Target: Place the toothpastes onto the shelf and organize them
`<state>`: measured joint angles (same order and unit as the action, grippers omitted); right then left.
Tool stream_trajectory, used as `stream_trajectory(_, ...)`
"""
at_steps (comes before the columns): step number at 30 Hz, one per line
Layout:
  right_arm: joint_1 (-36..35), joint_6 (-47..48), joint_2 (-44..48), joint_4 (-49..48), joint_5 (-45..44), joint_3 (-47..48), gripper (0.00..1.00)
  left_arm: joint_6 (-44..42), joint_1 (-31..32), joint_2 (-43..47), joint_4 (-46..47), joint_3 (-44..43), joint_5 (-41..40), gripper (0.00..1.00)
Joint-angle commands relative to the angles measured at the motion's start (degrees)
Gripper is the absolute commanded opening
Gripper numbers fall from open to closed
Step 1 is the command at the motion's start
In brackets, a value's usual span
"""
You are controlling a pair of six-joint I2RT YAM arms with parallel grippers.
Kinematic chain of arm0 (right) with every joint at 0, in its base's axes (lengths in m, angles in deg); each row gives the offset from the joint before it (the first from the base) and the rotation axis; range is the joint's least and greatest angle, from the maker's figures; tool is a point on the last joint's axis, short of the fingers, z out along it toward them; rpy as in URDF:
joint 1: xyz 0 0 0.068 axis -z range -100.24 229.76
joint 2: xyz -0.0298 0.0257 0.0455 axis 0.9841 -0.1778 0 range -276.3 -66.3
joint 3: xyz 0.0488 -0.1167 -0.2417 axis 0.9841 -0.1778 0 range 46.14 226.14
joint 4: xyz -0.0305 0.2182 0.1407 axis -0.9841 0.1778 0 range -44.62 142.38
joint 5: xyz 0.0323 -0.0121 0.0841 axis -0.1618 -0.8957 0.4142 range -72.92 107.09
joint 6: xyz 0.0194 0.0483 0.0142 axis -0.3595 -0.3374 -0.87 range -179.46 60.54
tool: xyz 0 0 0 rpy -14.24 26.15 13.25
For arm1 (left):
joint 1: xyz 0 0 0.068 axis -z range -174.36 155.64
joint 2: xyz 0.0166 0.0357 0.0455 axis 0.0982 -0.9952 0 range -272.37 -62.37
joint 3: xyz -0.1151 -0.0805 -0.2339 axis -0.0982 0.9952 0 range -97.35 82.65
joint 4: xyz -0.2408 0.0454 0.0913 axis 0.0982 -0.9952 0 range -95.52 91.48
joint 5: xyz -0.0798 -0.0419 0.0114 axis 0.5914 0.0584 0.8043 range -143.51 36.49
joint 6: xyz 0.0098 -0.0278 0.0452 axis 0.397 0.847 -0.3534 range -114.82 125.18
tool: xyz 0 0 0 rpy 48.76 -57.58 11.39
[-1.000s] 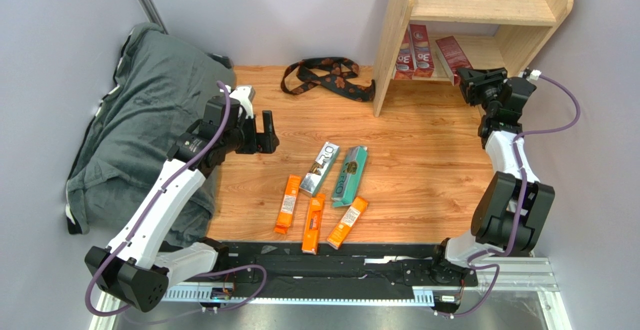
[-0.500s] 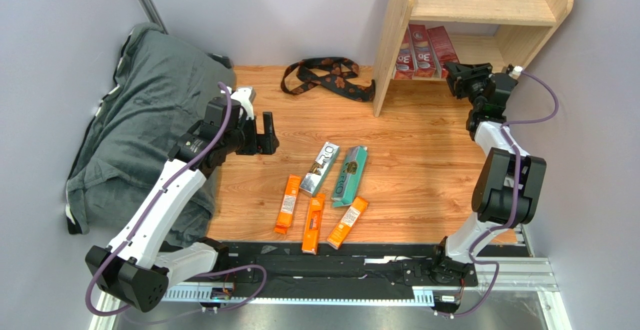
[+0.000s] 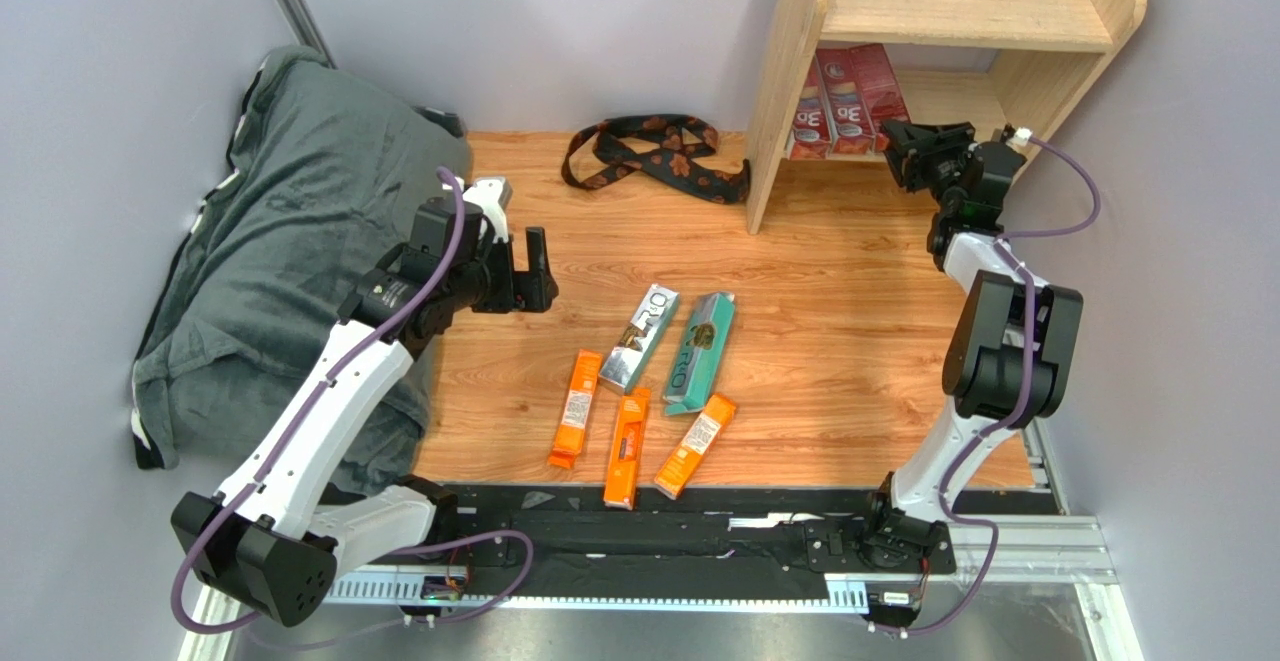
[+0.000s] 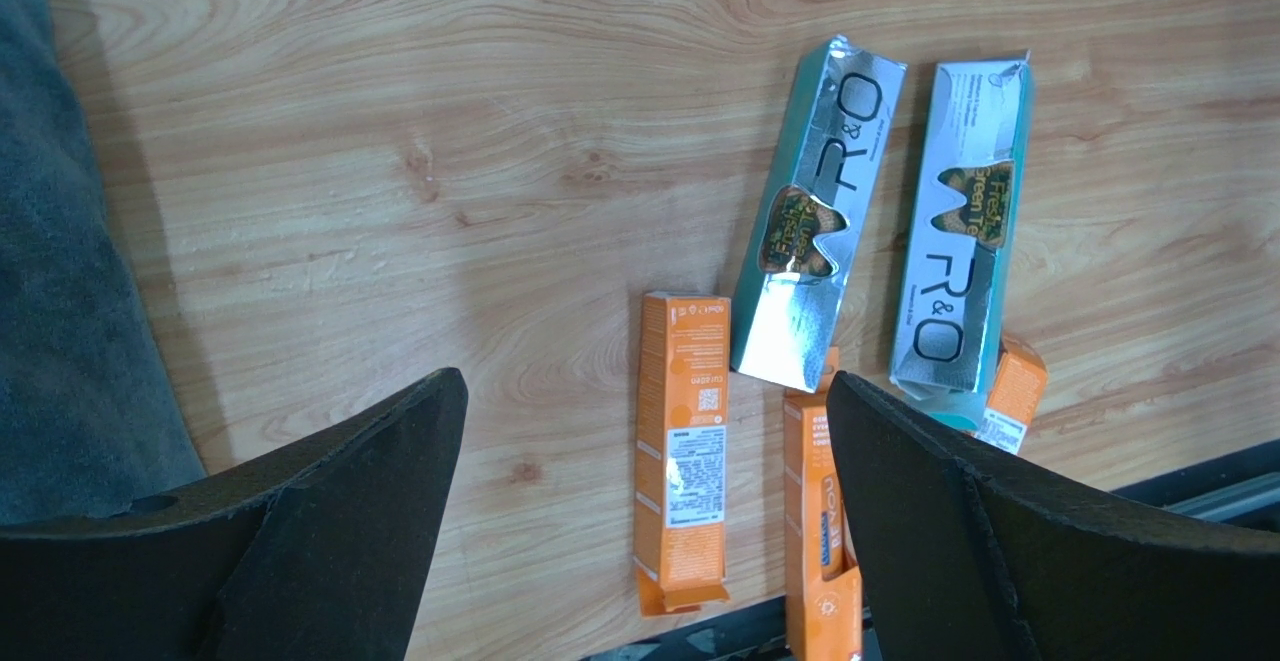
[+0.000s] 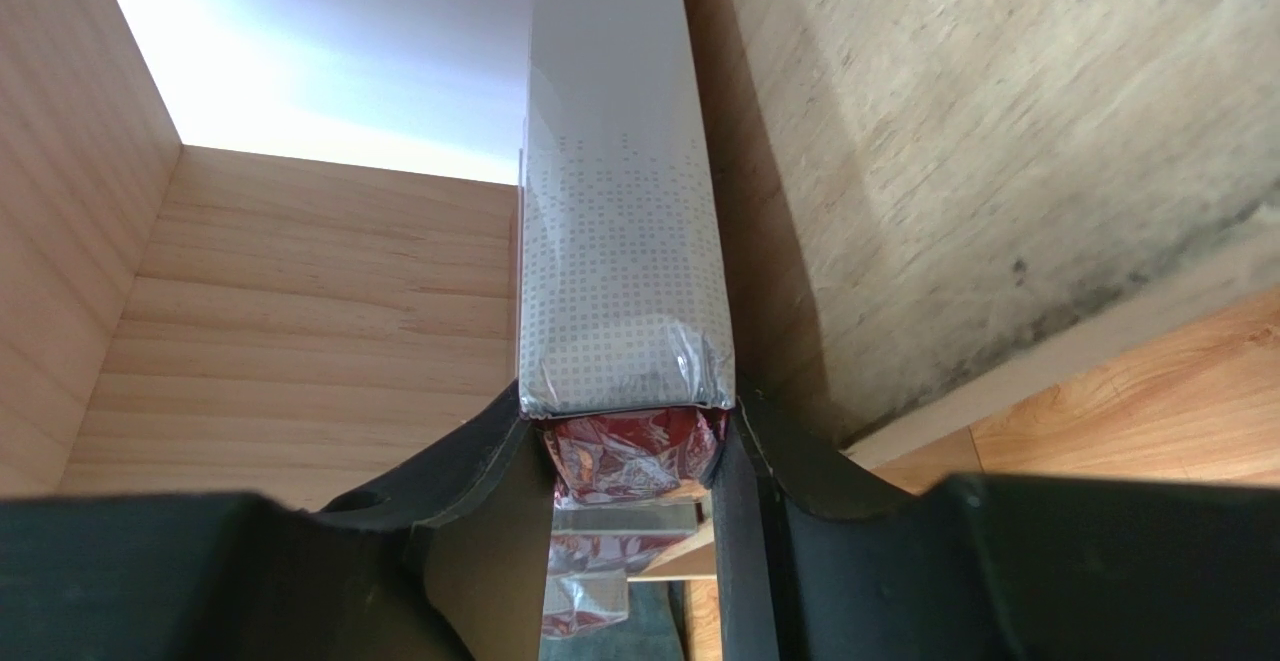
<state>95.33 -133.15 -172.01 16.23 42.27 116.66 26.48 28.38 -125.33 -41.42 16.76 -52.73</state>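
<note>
Right wrist view shows my right gripper (image 5: 628,459) clamped on a dark red toothpaste box (image 5: 619,241), its long axis pointing straight ahead into the lower tier of the shelf (image 5: 301,316). My left gripper (image 4: 643,391) hangs open over the loose toothpastes (image 4: 812,241), well apart.

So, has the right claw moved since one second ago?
Yes. The right claw slid left, toward the shelf and its left side panel, pushing its dark red toothpaste box deeper into the lower tier.

Three red toothpastes (image 3: 846,96) inside lower shelf (image 3: 962,1) tier, five other boxes (image 3: 699,349) on tabletop (image 3: 842,316).
</note>
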Motion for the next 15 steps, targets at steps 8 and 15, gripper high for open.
stream_trajectory(8, -0.81, 2.14, -2.57, 4.97, 7.24, -1.27, 0.43, -0.65, 0.11, 1.26, 1.76, 0.23, -0.16, 0.99)
stream_trajectory(15, -0.81, 8.21, 0.68, 14.63, 7.77, 0.32, 0.59, -0.47, 0.02, 1.52, 1.94, 0.5, 0.54, 0.99)
